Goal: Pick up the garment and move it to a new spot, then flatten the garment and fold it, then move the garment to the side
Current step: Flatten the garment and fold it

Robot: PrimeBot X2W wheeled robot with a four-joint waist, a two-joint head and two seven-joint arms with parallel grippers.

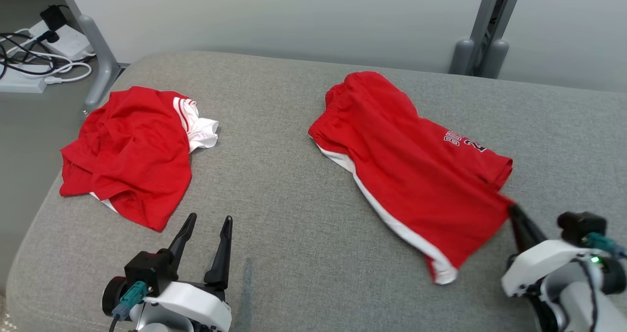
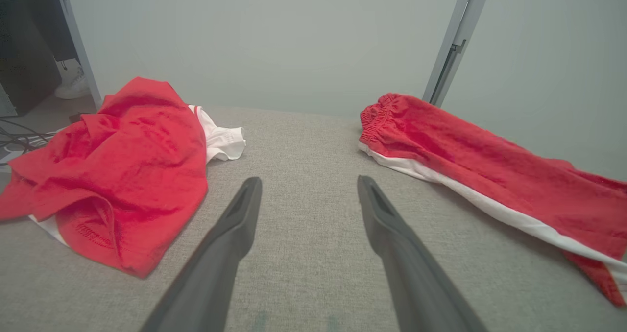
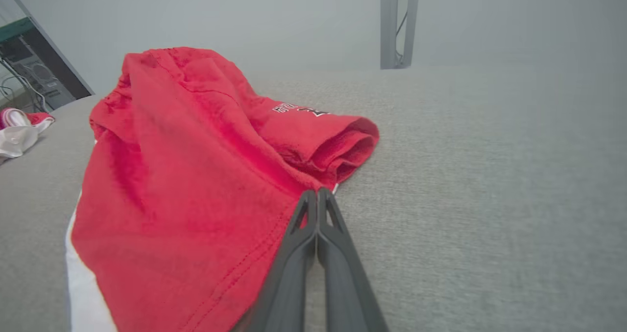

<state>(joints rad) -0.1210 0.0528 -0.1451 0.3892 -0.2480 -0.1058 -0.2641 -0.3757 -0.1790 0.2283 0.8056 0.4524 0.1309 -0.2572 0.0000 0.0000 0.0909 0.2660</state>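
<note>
Garment: red basketball shorts with a white side stripe and dark lettering on one leg (image 1: 406,165), lying loosely flat on the right half of the grey woven cushion (image 1: 294,200).
Long axis: it runs on a diagonal, with the elastic waistband at the far end towards the middle of the cushion and the leg hems at the near end by the robot's right side.
Right gripper (image 3: 317,192): the fingers are pressed together at the near hem corner. They seem to nip the edge of the red cloth, though how much cloth is caught is hard to tell.
Left gripper (image 1: 209,218): it is spread wide and holds nothing. It hovers over bare cushion, well apart from the shorts.
Nearer arm: the right one, already at the hem. The left gripper lies closer to the other item.
Other item: a crumpled red garment with white trim (image 1: 127,151), at the left end of the cushion.
Judgement: a lift or drag from this corner would trail the shorts along their length, waistband last, so that far end may bunch.
</note>
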